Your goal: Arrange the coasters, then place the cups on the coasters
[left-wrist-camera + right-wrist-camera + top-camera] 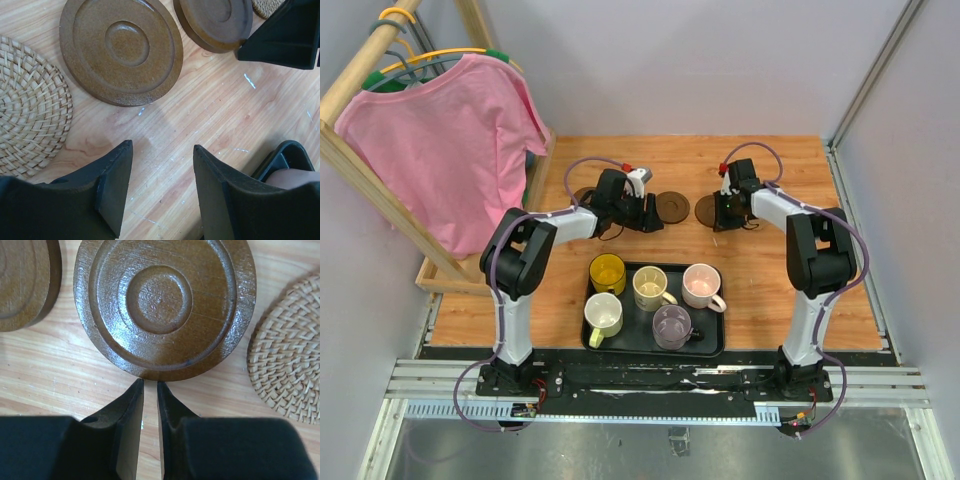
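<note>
Three dark brown ringed coasters and two tan woven ones lie on the wood at the back. In the left wrist view a woven coaster [27, 107] is at the left, with a dark coaster [121, 50] and a second dark one [215, 22] ahead. My left gripper [162, 147] is open over bare wood just short of them. My right gripper [150, 382] is shut, its tips against the near edge of a dark coaster [165, 305]. A woven coaster [290, 350] lies to its right. The yellow cup [607, 272], cream cup [650, 288], pink cup [702, 285], white cup [603, 315] and grey-purple cup [672, 325] stand upright.
All the cups are on a black tray [712, 342] near the arm bases. A wooden rack with a pink shirt [440, 140] stands at the left. The table's right edge meets a metal frame [845, 200].
</note>
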`<state>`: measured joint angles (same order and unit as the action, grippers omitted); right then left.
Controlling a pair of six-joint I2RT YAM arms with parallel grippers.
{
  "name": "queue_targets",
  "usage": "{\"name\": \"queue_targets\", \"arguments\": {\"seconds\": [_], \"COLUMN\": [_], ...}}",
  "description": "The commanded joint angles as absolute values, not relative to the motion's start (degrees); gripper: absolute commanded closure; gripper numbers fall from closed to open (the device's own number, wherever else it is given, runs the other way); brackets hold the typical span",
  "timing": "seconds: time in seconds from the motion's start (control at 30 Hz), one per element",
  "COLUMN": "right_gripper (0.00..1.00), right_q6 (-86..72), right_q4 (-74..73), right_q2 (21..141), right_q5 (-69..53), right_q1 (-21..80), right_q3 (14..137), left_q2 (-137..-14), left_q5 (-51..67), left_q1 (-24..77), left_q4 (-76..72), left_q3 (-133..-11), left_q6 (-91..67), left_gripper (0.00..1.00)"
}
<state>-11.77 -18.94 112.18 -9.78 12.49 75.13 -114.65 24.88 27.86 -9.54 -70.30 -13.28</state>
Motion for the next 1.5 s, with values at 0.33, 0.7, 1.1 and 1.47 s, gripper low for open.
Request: {"name": "queue_targets", "arguments": {"seconds": [0.33, 0.7, 1.1, 1.47], "right_gripper": [0.81, 0.81, 0.80, 0.80], "right_q6": [-12.34, -12.12, -14.72, -15.00], "right_q4": [-21.79, -23.43, -25.13, -25.30], "right_q2": [116.77, 106.42, 100.23, 101.88], "right_q5": [-9.52, -4.55, -4.25, -3.53], "right_q1": [11.99, 11.67, 5.73, 3.20], "right_q3": [78.14, 70.44, 66.70, 65.95], "left_q2": [-118.01, -120.98, -124.89, -128.01], "left_q5": [24.35, 26.89, 27.70, 26.97], "left_q1": [28.37, 29.76, 29.97, 29.97], "left_q4": [-8.23, -6.02, -5.38, -3.78], "left_q3": [-74.38, -78.18, -81.41, -85.97], "left_q6": [-12.00, -11.02, -11.86, -12.04], "left_gripper": [0.44, 0.45, 0.44, 0.43]}}
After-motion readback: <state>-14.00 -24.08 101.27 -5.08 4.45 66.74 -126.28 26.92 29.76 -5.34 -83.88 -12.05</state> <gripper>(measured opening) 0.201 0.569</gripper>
